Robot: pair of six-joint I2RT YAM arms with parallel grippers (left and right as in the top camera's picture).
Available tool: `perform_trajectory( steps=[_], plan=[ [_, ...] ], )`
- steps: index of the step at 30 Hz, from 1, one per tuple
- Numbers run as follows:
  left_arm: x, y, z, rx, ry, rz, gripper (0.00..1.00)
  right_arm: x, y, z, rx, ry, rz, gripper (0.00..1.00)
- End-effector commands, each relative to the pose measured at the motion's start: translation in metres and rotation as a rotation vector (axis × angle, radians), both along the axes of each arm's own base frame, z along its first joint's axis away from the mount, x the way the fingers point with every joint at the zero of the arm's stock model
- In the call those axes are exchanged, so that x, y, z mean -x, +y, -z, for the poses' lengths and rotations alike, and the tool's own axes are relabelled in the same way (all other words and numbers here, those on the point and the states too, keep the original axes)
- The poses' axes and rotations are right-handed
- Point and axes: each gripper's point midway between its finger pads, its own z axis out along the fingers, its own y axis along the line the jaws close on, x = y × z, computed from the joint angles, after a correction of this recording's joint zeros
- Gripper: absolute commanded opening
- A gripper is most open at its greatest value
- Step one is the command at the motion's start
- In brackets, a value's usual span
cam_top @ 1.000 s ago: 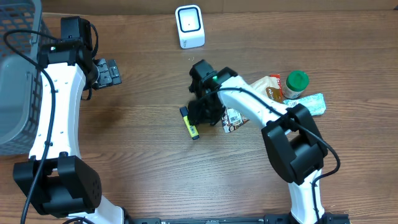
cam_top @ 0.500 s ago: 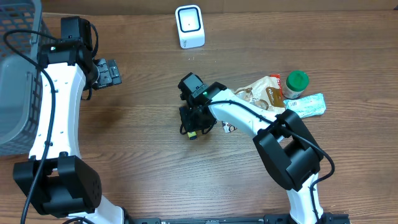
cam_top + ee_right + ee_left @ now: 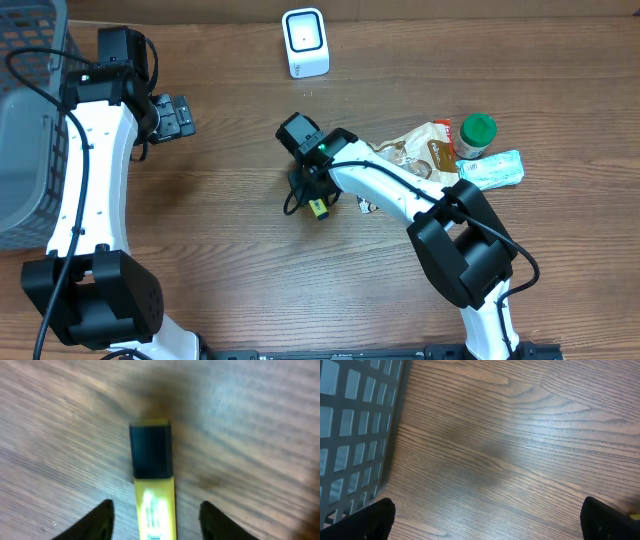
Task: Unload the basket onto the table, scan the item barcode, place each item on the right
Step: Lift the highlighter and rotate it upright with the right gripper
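Note:
The item, a yellow highlighter (image 3: 154, 497) with a black cap (image 3: 151, 450), lies flat on the wooden table. My right gripper (image 3: 155, 522) hangs just over it, open, one finger (image 3: 100, 520) on each side with a gap to the barrel. From overhead only a yellow end of the highlighter (image 3: 320, 209) shows under the right gripper (image 3: 312, 198). The white barcode scanner (image 3: 305, 42) stands at the far edge, well apart. My left gripper (image 3: 172, 117) is wide open over bare wood, its fingertips (image 3: 375, 520) at the bottom corners of the left wrist view.
A grey mesh basket (image 3: 25, 120) fills the left edge, close to the left arm, with its wall (image 3: 350, 425) in the left wrist view. Right of the highlighter lie a small packet (image 3: 367, 206), a brown pouch (image 3: 425, 145), a green-lidded jar (image 3: 477, 135) and a teal packet (image 3: 495, 168).
My right arm moved a little left, from beside the small packet to over the highlighter. Its jaws narrowed, then widened again. The highlighter shifted slightly. The left arm stayed still.

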Motion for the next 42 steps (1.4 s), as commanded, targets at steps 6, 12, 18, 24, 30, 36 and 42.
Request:
perform_trajectory(
  steps=[6, 12, 18, 24, 30, 36, 42],
  plan=[
    [0.000, -0.002, -0.005, -0.006, -0.012, 0.014, 1.00, -0.031, -0.004, -0.013, -0.014, -0.097, 0.015, 0.53],
    [0.001, -0.002, -0.005, -0.006, -0.012, 0.014, 1.00, -0.025, -0.003, 0.003, -0.026, -0.075, 0.008, 0.46],
    [0.001, -0.002, -0.005, -0.006, -0.012, 0.014, 1.00, -0.018, -0.002, 0.023, -0.022, -0.021, 0.001, 0.30],
    [0.001, -0.002, -0.005, -0.006, -0.012, 0.014, 1.00, -0.006, 0.010, 0.022, -0.077, 0.033, -0.024, 0.29],
    [0.001, -0.002, -0.005, -0.006, -0.012, 0.014, 1.00, -0.003, 0.007, 0.023, -0.066, 0.046, -0.022, 0.29],
    [0.000, -0.002, -0.005, -0.006, -0.012, 0.014, 1.00, 0.001, 0.012, 0.023, -0.073, 0.051, -0.030, 0.27],
    [0.001, -0.002, -0.005, -0.006, -0.012, 0.014, 1.00, 0.012, 0.021, 0.032, -0.059, 0.065, -0.058, 0.27]
  ],
)
